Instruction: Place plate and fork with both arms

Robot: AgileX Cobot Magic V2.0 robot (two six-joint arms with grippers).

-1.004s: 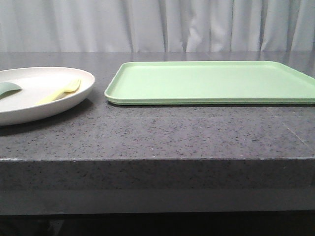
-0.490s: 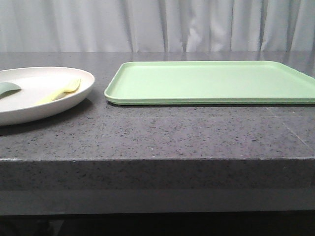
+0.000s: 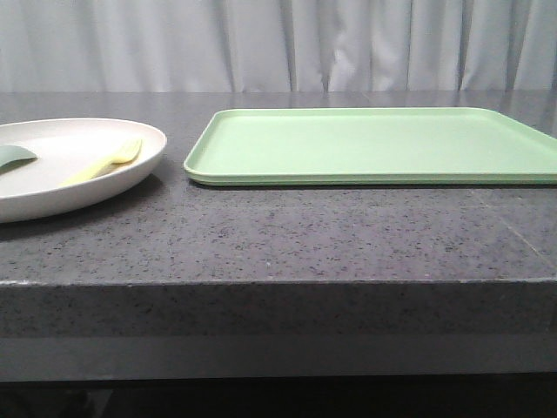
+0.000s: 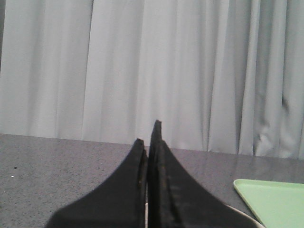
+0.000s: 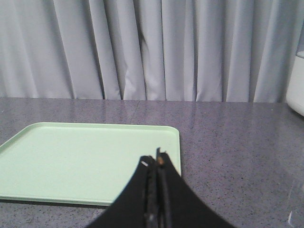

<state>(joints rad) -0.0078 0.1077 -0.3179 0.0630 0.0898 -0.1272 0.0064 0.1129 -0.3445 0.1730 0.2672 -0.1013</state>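
Observation:
The off-white plate [image 3: 52, 187] sits at the left of the dark stone table in the front view. The pale-yellow fork [image 3: 106, 162] lies in it, beside a teal-green utensil [image 3: 16, 158]. Neither gripper shows in the front view. My left gripper [image 4: 148, 137] is shut and empty, its black fingers pressed together; a sliver of the plate's rim [image 4: 242, 214] shows behind them. My right gripper [image 5: 156, 159] is shut and empty, near the corner of the light-green tray [image 5: 85, 159].
The light-green tray [image 3: 365, 144] lies flat at the middle and right of the table; its corner also shows in the left wrist view [image 4: 275, 202]. Grey curtains hang behind. A white object [image 5: 297, 80] stands at the table's far right.

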